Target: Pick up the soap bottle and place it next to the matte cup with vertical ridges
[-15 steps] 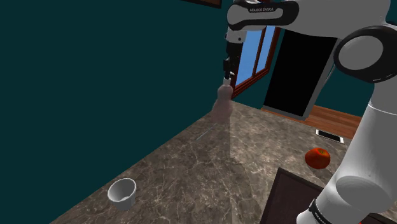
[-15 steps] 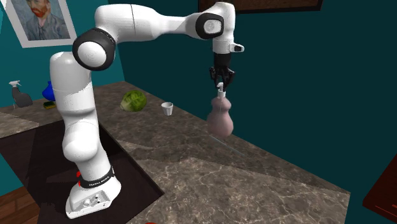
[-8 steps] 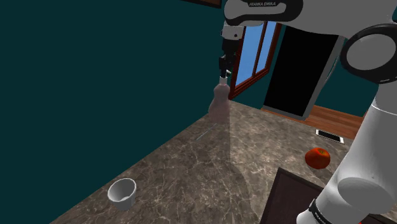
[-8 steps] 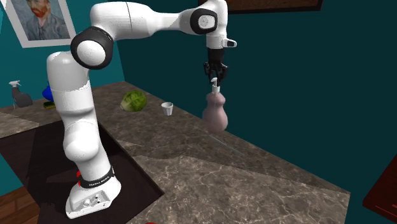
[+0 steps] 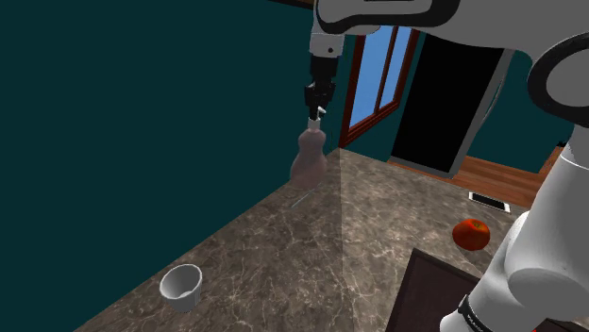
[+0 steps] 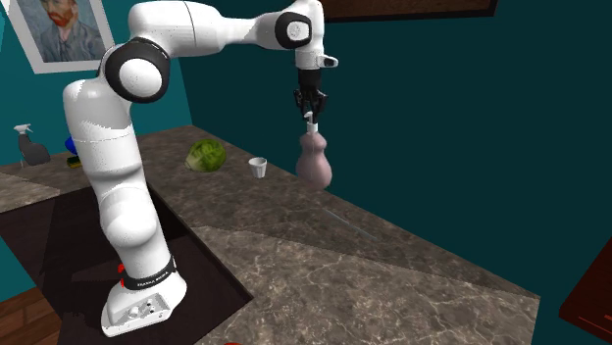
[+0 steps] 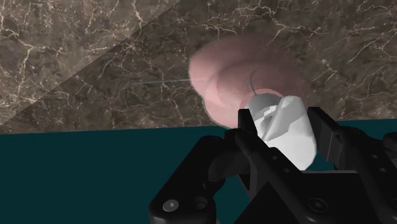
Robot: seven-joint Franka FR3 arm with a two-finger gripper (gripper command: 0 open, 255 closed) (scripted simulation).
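Note:
A pinkish, pear-shaped soap bottle [image 5: 308, 162] [image 6: 314, 164] hangs in the air above the marbled counter, near the teal wall. My gripper [image 5: 315, 112] [image 6: 310, 114] is shut on its white pump top [image 7: 284, 127], which the two black fingers clasp, with the pink body [image 7: 235, 79] below them. A small pale cup [image 5: 181, 286] [image 6: 258, 168] stands on the counter, towards the shoulder view's lower left and just left of the bottle in the second exterior view. The bottle hangs well above the cup's level and apart from it.
A red apple [image 5: 471, 234] lies near the dark sink recess [image 5: 434, 292]. In the second exterior view a green cabbage [image 6: 206, 155] sits left of the cup, with a spray bottle [image 6: 31, 146] and a blue thing farther left. The marbled counter [image 6: 373, 265] runs along the wall.
The arm has carried the hanging soap bottle sideways along the wall, leftwards in both exterior views, closer to the cup. The grip on the pump top is unchanged.

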